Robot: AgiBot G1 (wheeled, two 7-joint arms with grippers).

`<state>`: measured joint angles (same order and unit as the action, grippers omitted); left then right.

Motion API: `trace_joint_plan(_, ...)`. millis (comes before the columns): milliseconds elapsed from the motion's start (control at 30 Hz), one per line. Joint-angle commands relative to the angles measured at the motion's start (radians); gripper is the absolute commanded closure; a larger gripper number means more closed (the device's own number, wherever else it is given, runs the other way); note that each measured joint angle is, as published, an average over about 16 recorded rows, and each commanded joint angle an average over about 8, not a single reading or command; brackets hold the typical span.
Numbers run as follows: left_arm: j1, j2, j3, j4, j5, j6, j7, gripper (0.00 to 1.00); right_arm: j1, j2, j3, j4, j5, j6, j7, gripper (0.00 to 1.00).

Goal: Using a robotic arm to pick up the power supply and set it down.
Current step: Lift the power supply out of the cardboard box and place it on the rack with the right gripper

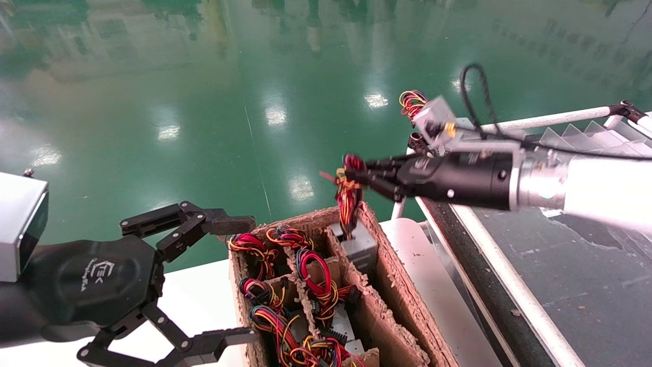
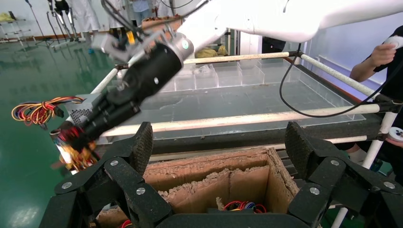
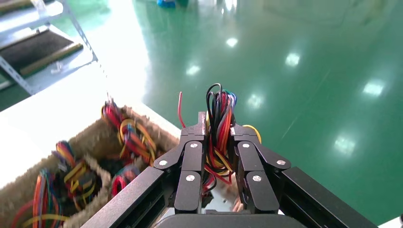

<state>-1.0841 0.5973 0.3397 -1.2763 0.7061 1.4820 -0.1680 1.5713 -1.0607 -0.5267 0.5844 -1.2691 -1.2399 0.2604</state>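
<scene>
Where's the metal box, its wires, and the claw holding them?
power supply [image 1: 359,248], head view, grey top face.
wire bundle [image 3: 219,124], right wrist view, clamped middle.
right gripper [image 1: 356,177], head view, fingertips.

The floor [image 1: 204,102] is glossy green and mirrors the ceiling lights. The box [image 1: 392,285] is raw brown cardboard, its cut edges rough and crumbling. The power supply [image 1: 359,247] looks like dull grey metal, though little of it shows; its wires [image 1: 349,196] wear smooth coloured plastic. The right gripper [image 1: 356,176] at 3 o'clock is matt black behind a polished silver wrist; the left gripper [image 1: 239,278] is matt black too, its fingers [image 2: 140,147] faced with pebbled pads. The surface [image 1: 204,300] is smooth white.
</scene>
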Motion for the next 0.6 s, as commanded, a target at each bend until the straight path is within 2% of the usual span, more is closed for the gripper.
trace_joint_plan(33, 0.000, 0.000, 0.000, 0.000, 0.000, 0.000, 0.000, 0.00, 0.014, 0.005, 0.008, 0.006, 0.010, -0.002, 0.011, 1.00)
trace_joint_plan(267, 0.000, 0.000, 0.000, 0.000, 0.000, 0.000, 0.000, 0.00, 0.102, -0.004, 0.032, -0.025, 0.029, 0.016, 0.032, 1.00)
trace_joint_plan(600, 0.000, 0.000, 0.001, 0.000, 0.000, 0.000, 0.000, 0.00, 0.269, -0.049, 0.061, -0.178, 0.045, 0.054, -0.012, 1.00)
